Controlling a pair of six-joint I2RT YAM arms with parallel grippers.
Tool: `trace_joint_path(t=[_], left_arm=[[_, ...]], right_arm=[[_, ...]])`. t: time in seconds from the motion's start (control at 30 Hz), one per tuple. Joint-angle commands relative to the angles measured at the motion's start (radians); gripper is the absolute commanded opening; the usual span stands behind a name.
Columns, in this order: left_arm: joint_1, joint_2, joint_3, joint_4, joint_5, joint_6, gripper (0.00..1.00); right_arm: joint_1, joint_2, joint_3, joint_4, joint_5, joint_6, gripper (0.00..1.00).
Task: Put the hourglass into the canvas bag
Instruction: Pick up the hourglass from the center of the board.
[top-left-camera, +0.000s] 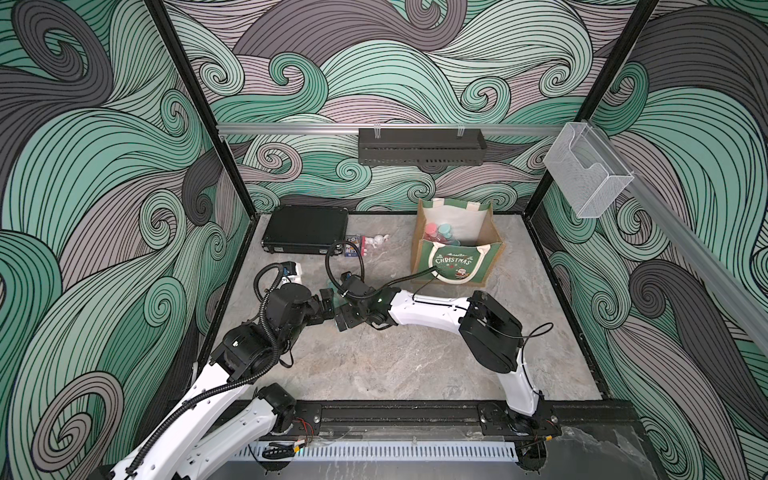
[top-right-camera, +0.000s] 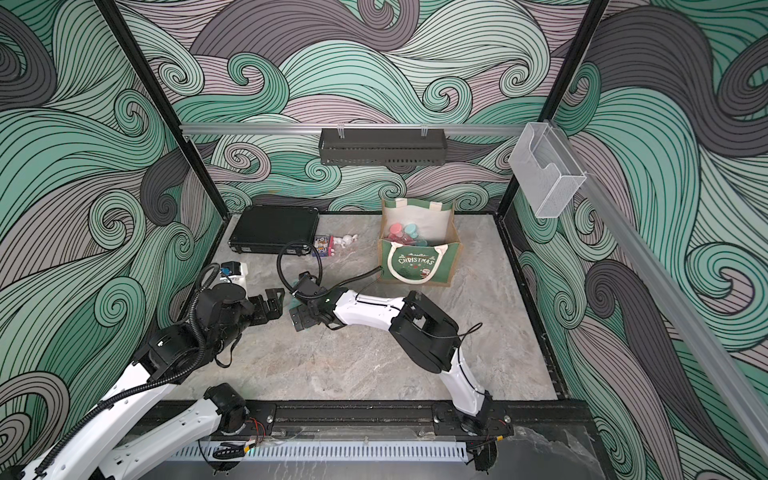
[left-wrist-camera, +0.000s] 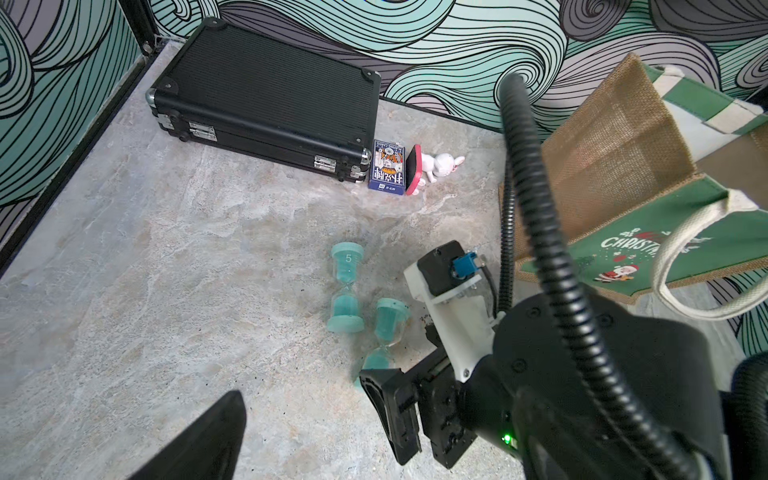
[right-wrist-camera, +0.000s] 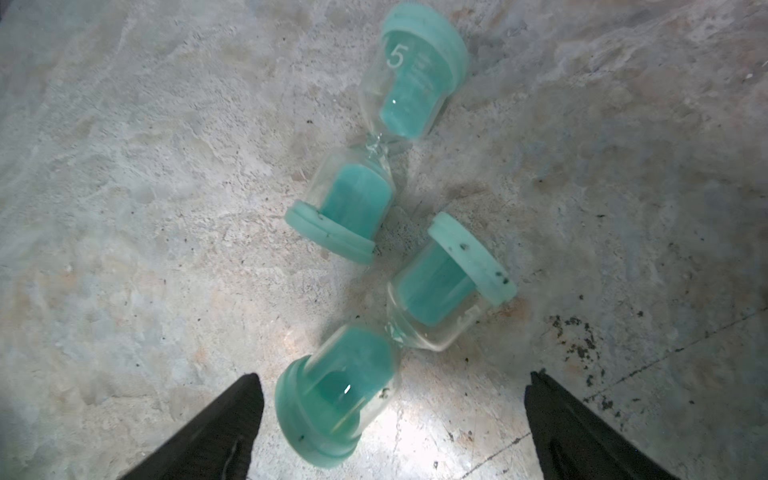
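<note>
Black case (top-left-camera: 305, 228) lies flat at far left of the table (top-left-camera: 395, 365). Card box (left-wrist-camera: 388, 172) just beside it, then a toy rabbit (left-wrist-camera: 442, 166).

Left gripper (top-right-camera: 272, 305) well above the table, jaws apart, empty. Right gripper (right-wrist-camera: 393, 376) faces it, jaws wide apart, nothing held.

Teal hourglass (right-wrist-camera: 374, 353) on its side on the table, one end between the right jaws. Second hourglass (right-wrist-camera: 378, 141), marked 5, just beside it.

Canvas bag (top-left-camera: 453, 266) upright at far right, pink and teal caps (top-left-camera: 440, 230) inside.
</note>
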Motion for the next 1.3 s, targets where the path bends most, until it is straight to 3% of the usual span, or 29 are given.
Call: trace_joint_path(t=[0.0, 0.37, 0.57, 1.0, 1.27], left_arm=[[0.006, -0.012, 0.001, -0.015, -0.03, -0.012, 0.99], [0.006, 0.008, -0.004, 0.002, -0.021, -0.004, 0.98], [0.006, 0.021, 0.0, 0.032, -0.006, -0.006, 0.99], [0.007, 0.046, 0.011, 0.036, 0.002, 0.005, 0.99], [0.007, 0.053, 0.009, 0.049, 0.014, 0.002, 0.99]], right_arm=[[0.006, 0.039, 0.043, -0.098, 0.076, -0.043, 1.0], [-0.008, -0.079, -0.099, -0.134, 0.16, -0.104, 0.99], [-0.009, -0.026, -0.06, -0.122, 0.08, -0.104, 0.9], [-0.03, 0.028, -0.021, -0.134, 0.066, -0.099, 0.63], [-0.031, 0.032, -0.036, -0.115, 0.085, -0.102, 0.56]])
